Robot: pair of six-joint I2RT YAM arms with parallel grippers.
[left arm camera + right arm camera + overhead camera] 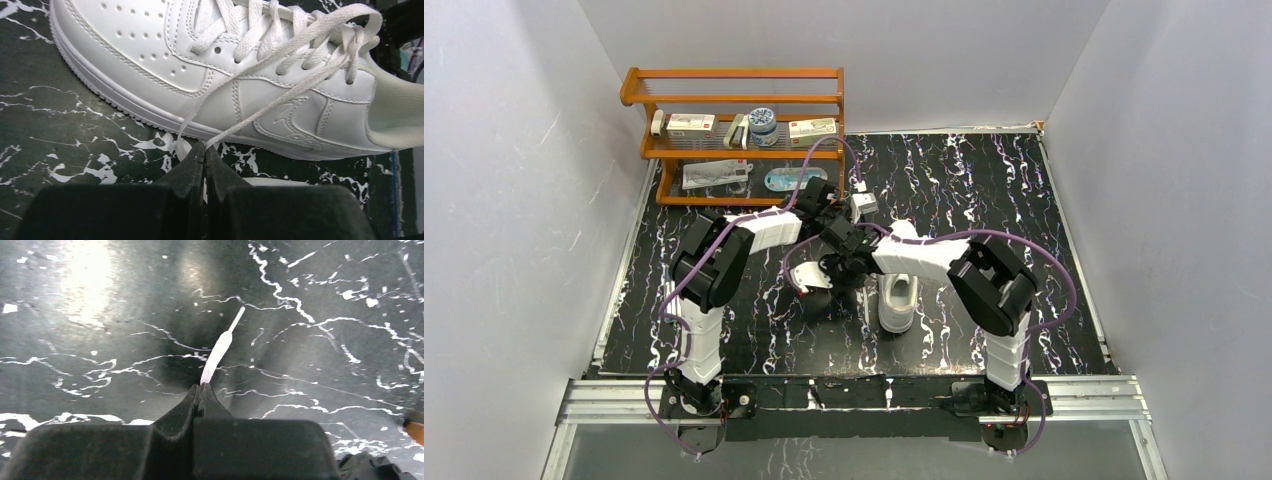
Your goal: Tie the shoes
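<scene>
The white sneaker point(898, 303) lies mid-table, partly under my crossed arms. In the left wrist view its side point(150, 55) fills the frame, toe to the left. A white lace point(260, 67) runs from the top eyelets down to my left gripper point(205, 146), which is shut on it just beside the sole. That gripper point(865, 300) sits at the shoe's left side. My right gripper point(200, 386) is shut on the other lace end point(216, 356), whose tip sticks out over the bare table. It is left of the shoe point(816, 298).
A wooden rack point(734, 100) with small boxes and packets stands at the back left. White walls close in the black marbled table point(1024, 200) on three sides. A metal rail point(854, 395) runs along the near edge.
</scene>
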